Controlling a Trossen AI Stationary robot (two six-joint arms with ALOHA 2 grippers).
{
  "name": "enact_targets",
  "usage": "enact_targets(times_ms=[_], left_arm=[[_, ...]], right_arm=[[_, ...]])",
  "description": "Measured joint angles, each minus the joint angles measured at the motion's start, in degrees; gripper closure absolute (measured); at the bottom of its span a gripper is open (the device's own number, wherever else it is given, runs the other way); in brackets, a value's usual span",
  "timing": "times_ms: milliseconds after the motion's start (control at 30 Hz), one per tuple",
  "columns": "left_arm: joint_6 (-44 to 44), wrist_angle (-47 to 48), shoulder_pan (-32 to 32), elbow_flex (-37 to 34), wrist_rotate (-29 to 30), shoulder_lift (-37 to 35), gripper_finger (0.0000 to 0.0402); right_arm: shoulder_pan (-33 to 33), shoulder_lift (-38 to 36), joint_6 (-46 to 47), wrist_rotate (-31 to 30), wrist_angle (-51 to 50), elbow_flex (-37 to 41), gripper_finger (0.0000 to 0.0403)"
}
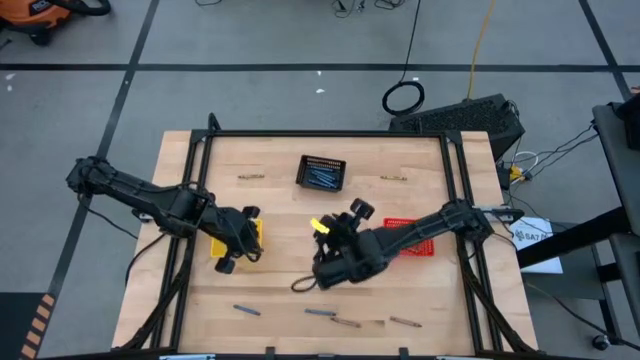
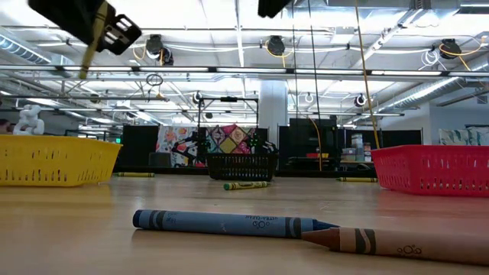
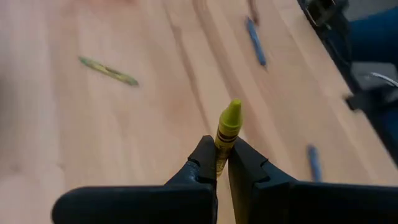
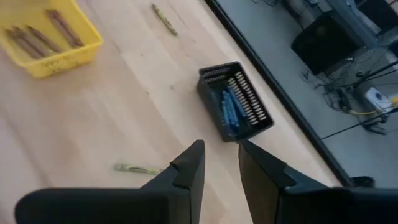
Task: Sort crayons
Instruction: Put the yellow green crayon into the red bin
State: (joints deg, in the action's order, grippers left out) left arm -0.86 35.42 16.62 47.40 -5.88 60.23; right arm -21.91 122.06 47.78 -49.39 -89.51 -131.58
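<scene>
- Left gripper: fingers pinched on olive-yellow crayon, held over yellow basket, prob. for handover to right gripper.
- Right gripper: fingers apart, nothing held, mid tabletop.
- Blue crayons in black basket, far side; loose crayons near edge.

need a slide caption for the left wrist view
Left gripper shut on a yellow crayon above the table, loose crayons beyond.

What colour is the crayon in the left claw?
Yellow crayon, pinched in the left claw; clearest in the left wrist view.
</scene>
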Motion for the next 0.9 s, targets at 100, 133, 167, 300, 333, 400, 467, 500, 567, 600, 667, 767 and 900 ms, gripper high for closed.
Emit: enact_targets(times_ms=[100, 133, 167, 300, 333, 400, 467, 500, 567, 600, 667, 767, 900], left_arm=[[2.4, -3.2, -2.2, 0.0, 2.4, 0.0, 0.0393], [3.3, -4.1, -3.3, 0.0, 2.8, 0.0, 0.0393], [4.4, -5.0, -4.5, 0.0, 2.9, 0.0, 0.0393], [7.9, -8.6, -9.9, 0.0, 3.0, 0.0, 0.0393], [8.7, -9.3, -11.3, 0.0, 3.0, 0.0, 0.0393], [10.4, -10.3, -13.5, 0.0, 3.0, 0.0, 0.0393], [11.8, -10.4, -15.6, 0.0, 3.0, 0.0, 0.0393], [12.2, -10.5, -16.5, 0.0, 3.0, 0.0, 0.0393], [13.0, -10.9, -18.2, 0.0, 2.2, 0.0, 0.0393], [13.4, -11.4, -18.9, 0.0, 1.1, 0.0, 0.0393], [13.7, -13.0, -19.5, 0.0, -1.4, 0.0, 0.0393], [13.7, -16.9, -19.8, 0.0, -5.2, 0.0, 0.0393], [13.4, -24.3, -18.6, 0.0, -10.5, 0.0, 0.0393]], right_arm=[[2.1, -0.1, -3.0, 0.4, -0.4, 0.1, 0.0319], [2.9, -0.1, -3.7, 1.1, -0.4, 0.3, 0.0319], [3.6, -0.2, -4.4, 1.6, -0.5, 0.5, 0.0319], [6.0, -0.1, -7.3, 1.7, -0.5, 1.3, 0.0319], [6.4, -0.1, -7.9, 1.7, -0.5, 1.3, 0.0319], [7.0, -0.1, -9.2, 2.3, -0.5, 1.3, 0.0319], [7.3, -0.5, -10.2, 3.3, -0.4, 1.3, 0.0319], [7.3, -0.7, -10.5, 3.5, -0.1, 1.3, 0.0319], [7.0, -1.9, -10.9, 5.4, 1.2, 1.4, 0.0319], [6.7, -2.6, -11.3, 6.2, 2.8, 1.4, 0.0319], [5.6, -3.8, -13.1, 8.0, 6.4, 1.3, 0.0319], [3.8, -4.4, -17.1, 11.6, 11.9, 1.3, 0.0319], [1.6, -4.3, -21.6, 14.1, 15.7, 1.3, 0.0319]])
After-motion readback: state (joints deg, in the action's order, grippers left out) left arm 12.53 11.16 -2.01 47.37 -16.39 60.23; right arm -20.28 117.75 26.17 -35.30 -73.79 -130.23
